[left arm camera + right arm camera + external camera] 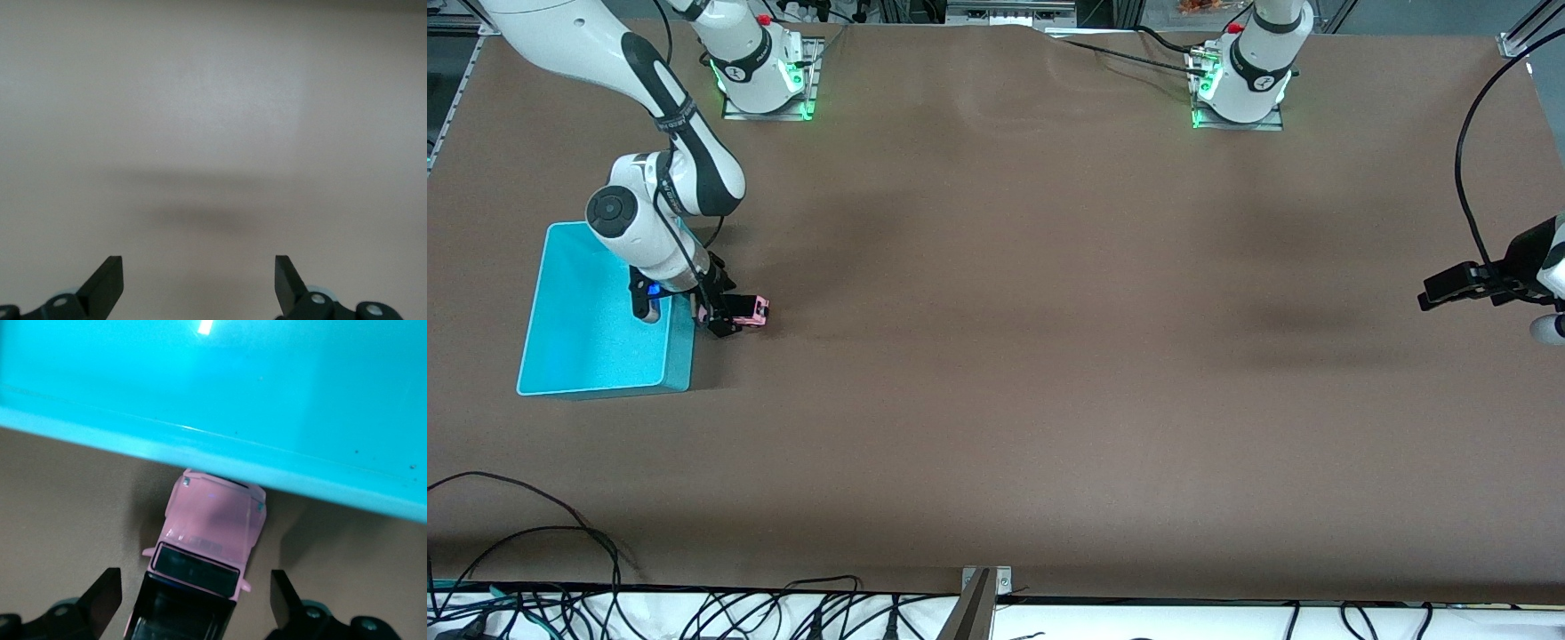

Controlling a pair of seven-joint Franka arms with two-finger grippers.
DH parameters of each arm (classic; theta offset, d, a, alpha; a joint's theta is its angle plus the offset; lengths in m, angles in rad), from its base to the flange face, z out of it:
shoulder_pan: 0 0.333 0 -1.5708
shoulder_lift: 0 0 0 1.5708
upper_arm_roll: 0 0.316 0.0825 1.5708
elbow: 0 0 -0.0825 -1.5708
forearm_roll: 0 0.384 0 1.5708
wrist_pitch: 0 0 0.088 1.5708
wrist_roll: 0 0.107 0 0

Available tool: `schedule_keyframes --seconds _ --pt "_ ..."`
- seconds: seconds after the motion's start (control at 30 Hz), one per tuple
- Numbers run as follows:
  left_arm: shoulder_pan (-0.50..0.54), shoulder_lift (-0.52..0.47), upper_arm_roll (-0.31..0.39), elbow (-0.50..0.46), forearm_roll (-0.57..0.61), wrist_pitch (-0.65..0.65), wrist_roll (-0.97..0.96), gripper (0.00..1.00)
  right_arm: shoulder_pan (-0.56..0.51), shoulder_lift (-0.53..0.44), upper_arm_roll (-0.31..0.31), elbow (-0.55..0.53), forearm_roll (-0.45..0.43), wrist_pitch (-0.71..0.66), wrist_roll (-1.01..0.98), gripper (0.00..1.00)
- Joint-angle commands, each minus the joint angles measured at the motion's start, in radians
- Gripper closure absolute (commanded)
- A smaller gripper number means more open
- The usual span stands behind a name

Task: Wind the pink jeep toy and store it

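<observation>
Jeep (210, 547) nose against turquoise bin (267, 400) between spread right pincer (193, 600) fingers; left pincer (199, 283) wide, idle.

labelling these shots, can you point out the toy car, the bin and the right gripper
toy car (210, 527): right wrist view, on its pink hood
bin (591, 342): front view, on its bare turquoise floor
right gripper (193, 597): right wrist view, midway between its open fingertips, astride the car

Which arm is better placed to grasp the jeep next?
Right. The right gripper is open astride the pink jeep toy, which sits on the table against the turquoise bin. The left gripper waits, open, over bare table at the left arm's end.
</observation>
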Motion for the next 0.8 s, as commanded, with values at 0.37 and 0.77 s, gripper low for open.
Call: schedule_keyframes --seconds 0.37,0.77 --pt "0.006 -0.029 -0.002 -0.029 -0.028 -0.002 0.023 0.0 -0.004 0.004 0.004 0.022 -0.015 0.009 0.028 0.58" --pt "0.008 -0.029 -0.002 -0.029 -0.027 -0.002 0.023 0.0 -0.003 -0.046 0.008 0.048 -0.015 -0.004 0.024 1.0"
